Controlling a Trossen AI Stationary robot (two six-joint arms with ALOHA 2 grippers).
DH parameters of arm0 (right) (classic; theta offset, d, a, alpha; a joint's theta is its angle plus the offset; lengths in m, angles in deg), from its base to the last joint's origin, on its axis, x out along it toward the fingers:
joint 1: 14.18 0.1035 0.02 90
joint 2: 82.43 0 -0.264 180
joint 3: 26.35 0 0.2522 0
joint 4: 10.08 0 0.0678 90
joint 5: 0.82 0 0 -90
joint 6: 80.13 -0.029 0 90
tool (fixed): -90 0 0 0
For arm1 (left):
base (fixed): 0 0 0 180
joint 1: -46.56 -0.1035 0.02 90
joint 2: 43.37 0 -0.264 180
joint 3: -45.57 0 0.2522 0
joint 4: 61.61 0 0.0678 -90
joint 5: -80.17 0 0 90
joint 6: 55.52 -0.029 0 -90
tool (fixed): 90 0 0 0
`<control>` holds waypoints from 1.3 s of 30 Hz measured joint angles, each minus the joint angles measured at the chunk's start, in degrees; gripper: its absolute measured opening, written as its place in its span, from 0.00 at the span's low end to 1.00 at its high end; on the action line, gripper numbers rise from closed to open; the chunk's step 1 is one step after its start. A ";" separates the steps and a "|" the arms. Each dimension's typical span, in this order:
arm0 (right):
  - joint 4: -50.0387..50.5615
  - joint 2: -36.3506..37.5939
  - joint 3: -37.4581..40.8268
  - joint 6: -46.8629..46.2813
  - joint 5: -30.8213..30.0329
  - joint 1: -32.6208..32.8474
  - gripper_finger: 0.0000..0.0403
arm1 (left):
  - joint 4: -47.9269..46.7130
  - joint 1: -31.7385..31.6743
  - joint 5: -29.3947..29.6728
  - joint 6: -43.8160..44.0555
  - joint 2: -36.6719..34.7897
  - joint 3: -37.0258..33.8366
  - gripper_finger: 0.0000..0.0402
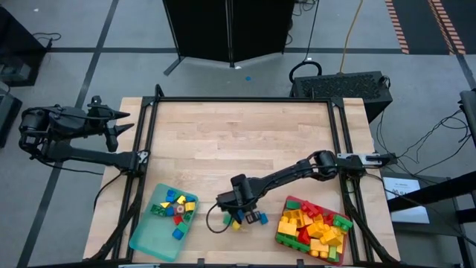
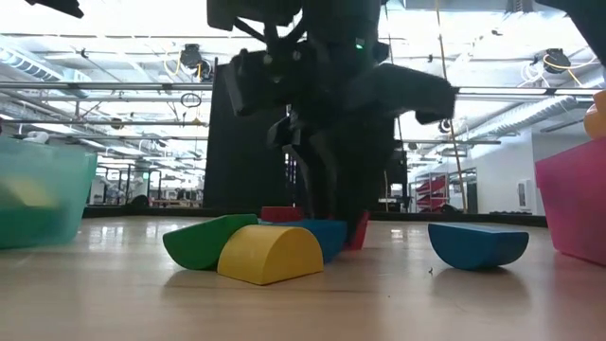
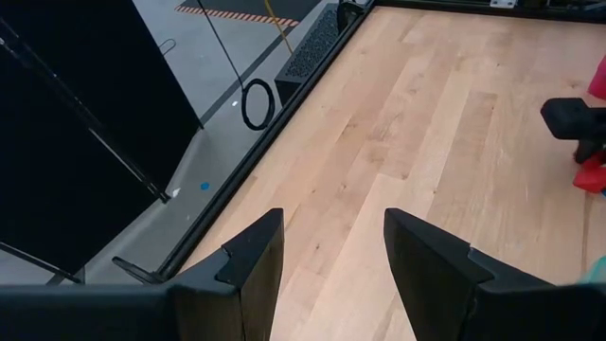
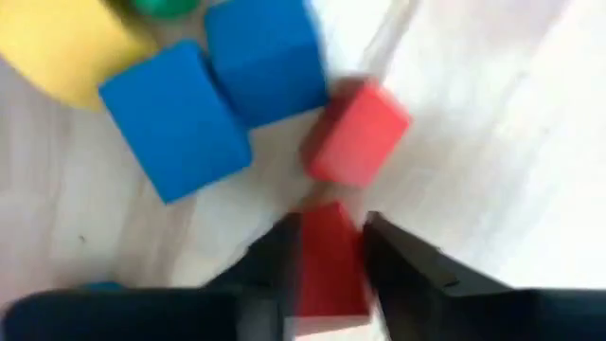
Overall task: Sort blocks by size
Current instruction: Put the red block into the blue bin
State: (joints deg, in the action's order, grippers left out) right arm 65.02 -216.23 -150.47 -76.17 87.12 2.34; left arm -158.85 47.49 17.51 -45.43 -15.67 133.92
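On the wooden counter (image 1: 245, 141), near its front edge between the two trays, the right tool (image 4: 329, 248) is lowered over a small loose cluster of blocks (image 1: 244, 219), its two fingers part open around a small red block (image 4: 327, 256). Just beside this block lie another red block (image 4: 355, 133), two blue blocks (image 4: 175, 118) touching each other, and a yellow block (image 4: 62, 47). The teal tray (image 1: 145, 242), at front left, holds several small mixed-colour blocks (image 1: 175, 206). The red tray (image 1: 338, 257), at front right, holds a heap of larger yellow, red and green blocks (image 1: 312, 227). The left tool (image 3: 331, 256) hovers at the counter's rear left corner, well apart from the blocks, fingers apart and holding nothing.
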 joint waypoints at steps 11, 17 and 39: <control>1.99 0.80 -10.09 1.01 -4.01 -3.64 0.05 | 0.00 0.00 0.00 0.09 0.00 0.00 0.47; 7.78 0.89 -14.00 0.91 1.21 -4.93 0.11 | 0.00 0.00 -0.02 0.11 0.00 0.02 0.47; 8.80 0.77 -4.04 2.74 2.45 -2.10 0.74 | 0.00 0.02 -0.01 -0.02 0.00 0.02 0.47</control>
State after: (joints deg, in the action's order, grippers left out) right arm 73.82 -215.46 -154.51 -73.43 89.56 0.23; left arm -158.85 47.50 17.50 -45.46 -15.67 133.94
